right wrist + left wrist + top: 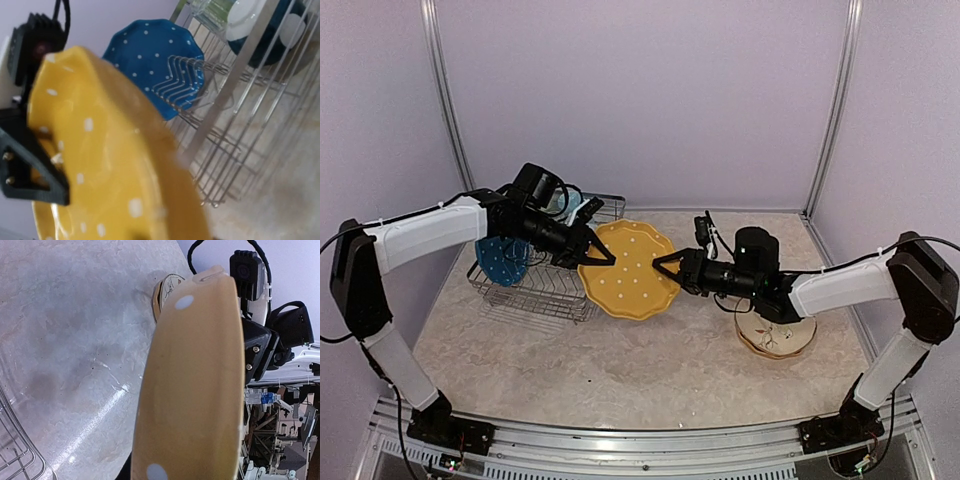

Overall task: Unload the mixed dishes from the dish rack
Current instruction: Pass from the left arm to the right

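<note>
table [650, 370]: pale marbled top. Carries the rack on the left half and a small stack of loose plates on the right half.
dish rack [550, 295]: silver wire basket, sits left of centre, well apart from the loose plates. Holds dishes among its prongs.
left arm [425, 230]: reaches in across the rack from the left, wrist over the basket.
right arm [840, 285]: reaches in from the right, forearm passing over the loose plates.
orange-yellow dotted plate [630, 270]: out of the rack, up off the table, tilted with its face up toward the top camera. Hangs between the two grippers, just beside the rack's right end.
blue white-dotted plate [503, 262]: in the rack, standing on edge between prongs at the left end, partly hidden by the left arm.
cream floral plate [780, 338]: out of the rack, lying flat on top of the stack under the right arm.
dark-teal bowl [250, 22]: in the rack's far end, white inside showing in the right wrist view.
left gripper [600, 252]: clenched on the left rim of the orange-yellow dotted plate, one finger on each face.
right gripper [665, 267]: at the plate's right rim, jaws partly apart around the edge. Can't tell whether they pinch it.
small clear glass [212, 12]: in the rack beside the bowl, blurred.
</note>
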